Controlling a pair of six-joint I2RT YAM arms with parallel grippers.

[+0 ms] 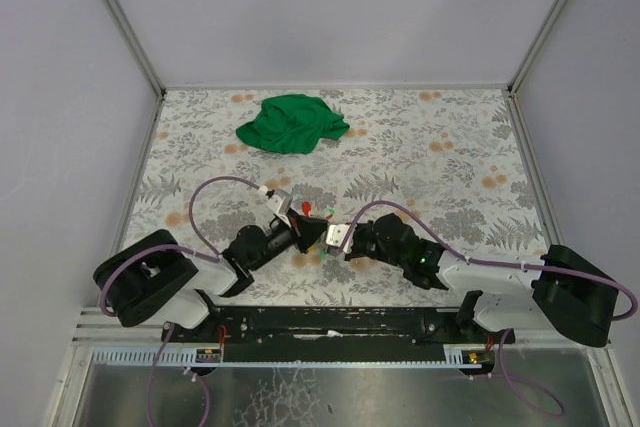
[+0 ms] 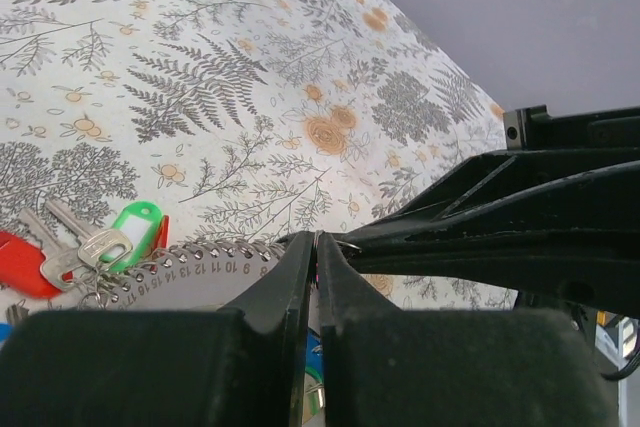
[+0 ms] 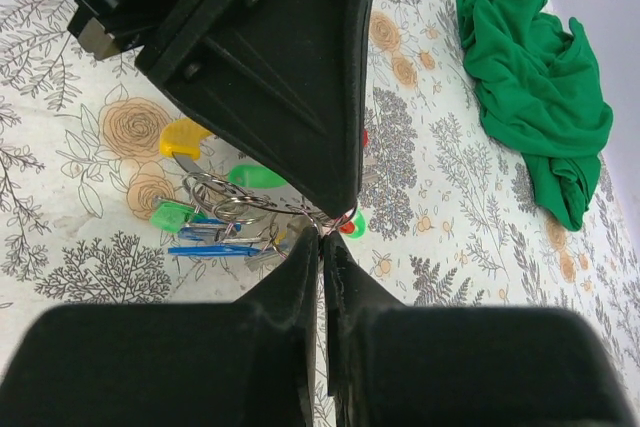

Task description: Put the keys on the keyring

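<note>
Right wrist view: the right tool (image 3: 322,245) is pinched shut on the keyring (image 3: 338,221), tip to tip with the left tool (image 2: 316,244), also pinched on it. The keys (image 3: 215,209) hang bunched from the keyring, above the worktop (image 3: 60,157).

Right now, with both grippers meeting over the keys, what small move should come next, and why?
Probably ease the right gripper away from the left gripper to spread the keyring: both are shut, tips meeting at its wire, keys hanging from it.
</note>
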